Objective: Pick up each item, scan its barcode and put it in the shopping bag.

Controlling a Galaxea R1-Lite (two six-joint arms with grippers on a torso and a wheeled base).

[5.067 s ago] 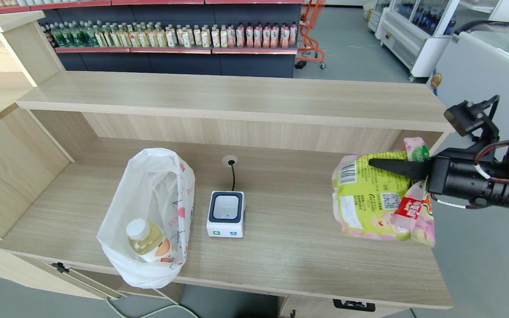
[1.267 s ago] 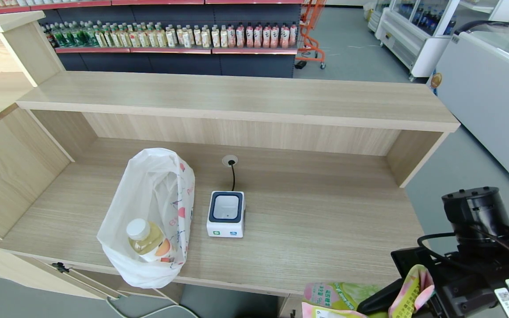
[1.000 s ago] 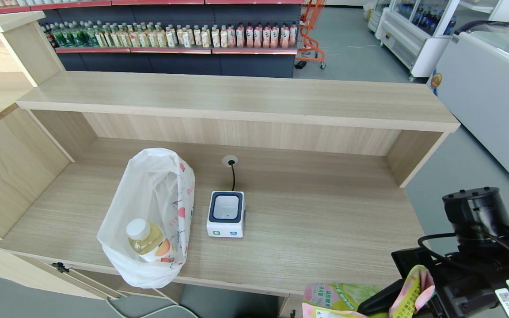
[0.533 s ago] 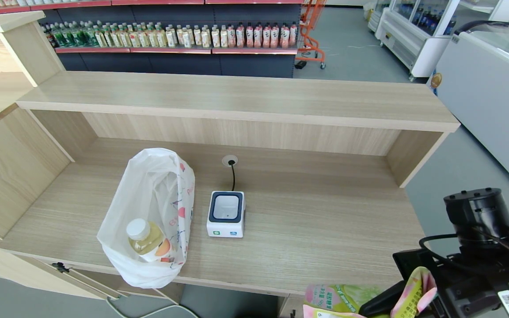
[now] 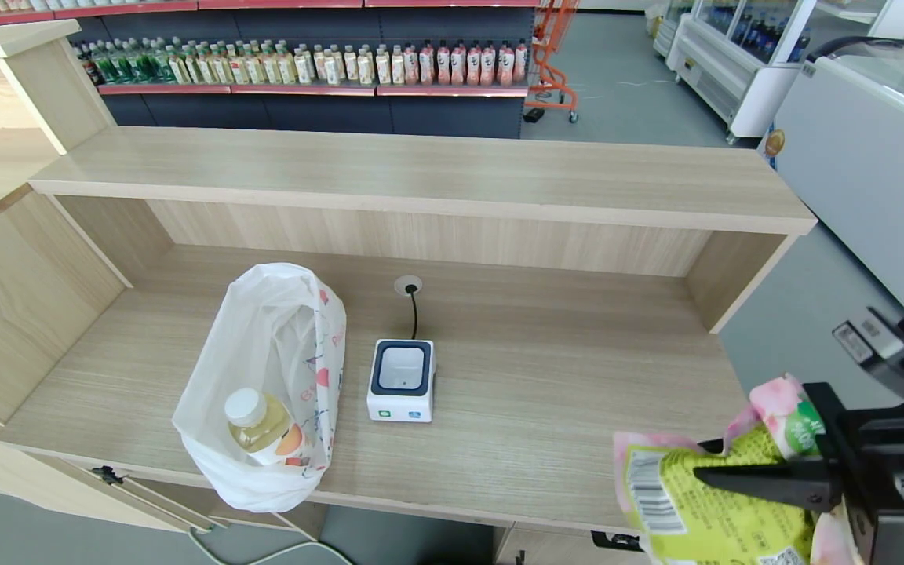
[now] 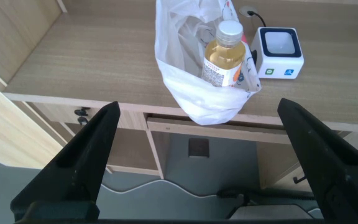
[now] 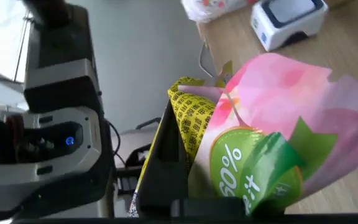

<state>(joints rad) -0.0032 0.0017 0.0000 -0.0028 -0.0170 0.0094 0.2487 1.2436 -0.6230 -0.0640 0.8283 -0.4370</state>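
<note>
My right gripper (image 5: 742, 479) is shut on a green and pink snack bag (image 5: 703, 510) at the counter's front right corner, barcode side facing up and left. The same snack bag (image 7: 272, 137) is pinched between the black fingers (image 7: 163, 155) in the right wrist view. A white plastic shopping bag (image 5: 264, 377) stands at the front left of the counter with a bottle of yellow drink (image 5: 260, 424) inside. The white barcode scanner (image 5: 401, 379) sits beside it to the right. My left gripper (image 6: 197, 155) hangs open in front of the counter, facing the shopping bag (image 6: 197, 93) and scanner (image 6: 280, 50).
The wooden counter (image 5: 546, 392) has a raised back ledge (image 5: 421, 169) and side walls. A cable (image 5: 413, 310) runs from the scanner to a hole in the counter. Shelves of bottles (image 5: 303, 67) and freezers (image 5: 868, 133) stand behind.
The right arm has swung sideways at about the same height. The snack bag has moved with it and turned, so its barcode side now shows.
</note>
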